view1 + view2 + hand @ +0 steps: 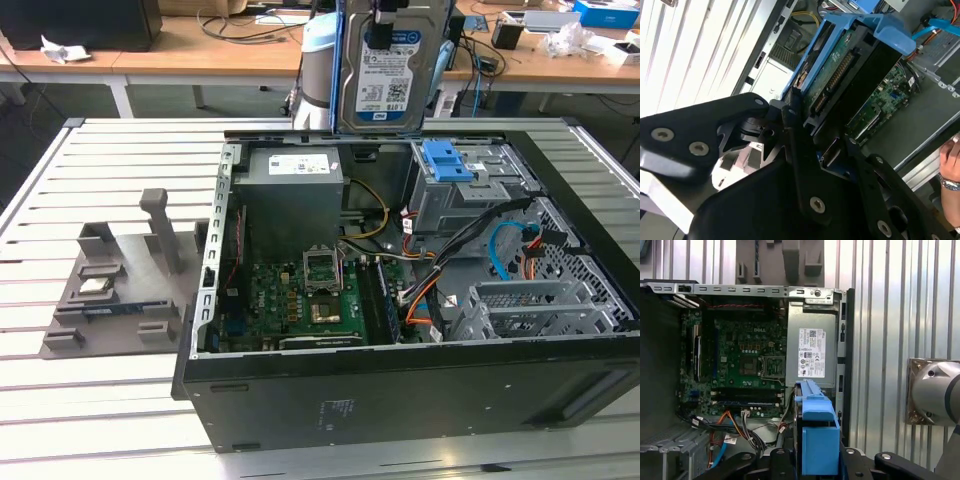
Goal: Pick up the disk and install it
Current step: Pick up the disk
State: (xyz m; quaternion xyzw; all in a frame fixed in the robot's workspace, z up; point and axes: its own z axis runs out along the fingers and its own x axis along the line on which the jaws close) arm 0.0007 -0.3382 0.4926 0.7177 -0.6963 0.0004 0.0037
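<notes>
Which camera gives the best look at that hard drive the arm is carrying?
The exterior view: the hard drive hangs upright above the open computer case, label facing the camera. The second wrist view shows its circuit-board side and blue bracket in the gripper; the first wrist view shows the bracket end-on.

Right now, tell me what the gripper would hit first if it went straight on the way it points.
The gripper, shut on the disk, points down into the open computer case. The disk would lead, probably coming down between the power supply and the drive cage; depth is unclear.
</notes>
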